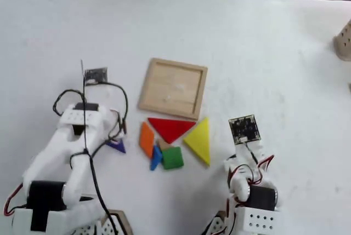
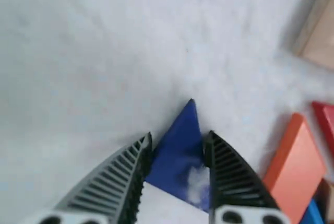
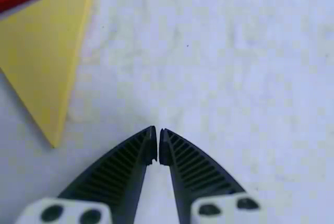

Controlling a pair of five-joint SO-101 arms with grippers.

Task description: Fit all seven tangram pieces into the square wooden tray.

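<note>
Sitting clamped in the left tool (image 2: 179, 139): the blue triangle (image 2: 180, 162).

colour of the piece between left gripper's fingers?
Blue. The small triangle sits between the fingers of the left gripper; left wrist view shows it best.

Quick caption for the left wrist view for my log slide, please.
Left hand clamps the small blue wooden triangle by its edges, the orange wooden parallelogram lying nearby on the white table.
</note>
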